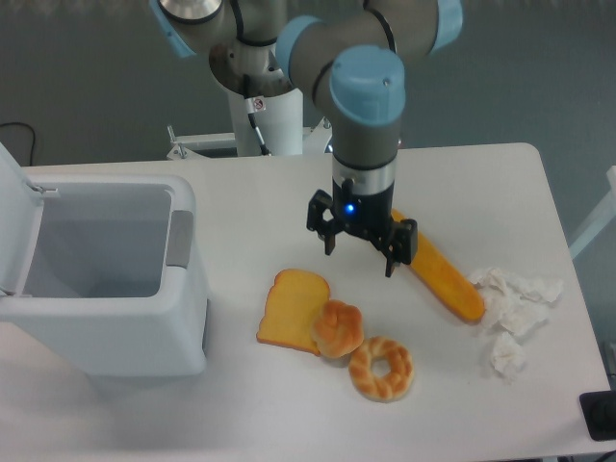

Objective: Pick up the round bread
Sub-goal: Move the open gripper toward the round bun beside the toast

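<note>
The table point(241, 202) carries all items; its right edge runs close to the crumpled paper point(510, 308), and its front edge lies just below the ring-shaped bread point(381, 368). A white bin point(106, 279) with an open lid occupies the left side, well apart from the breads. Bare table surface lies between the bin and the toast slice point(289, 310), and also behind the end effector toward the rear edge.

The arm point(366, 106) descends from the upper centre, with its wrist section vertical and pointing straight down. A blue light shows on the wrist housing.

The end effector point(360, 248) hangs above the table with its two fingers spread wide and nothing between them. Its right-hand finger in the camera view stands in front of the upper end of the long baguette point(438, 274).

The round bread point(338, 328) lies on the table below and slightly left of the end effector in the camera view, apart from it. The round bread rests against the toast slice on its left and touches the ring-shaped bread at its lower right.
</note>
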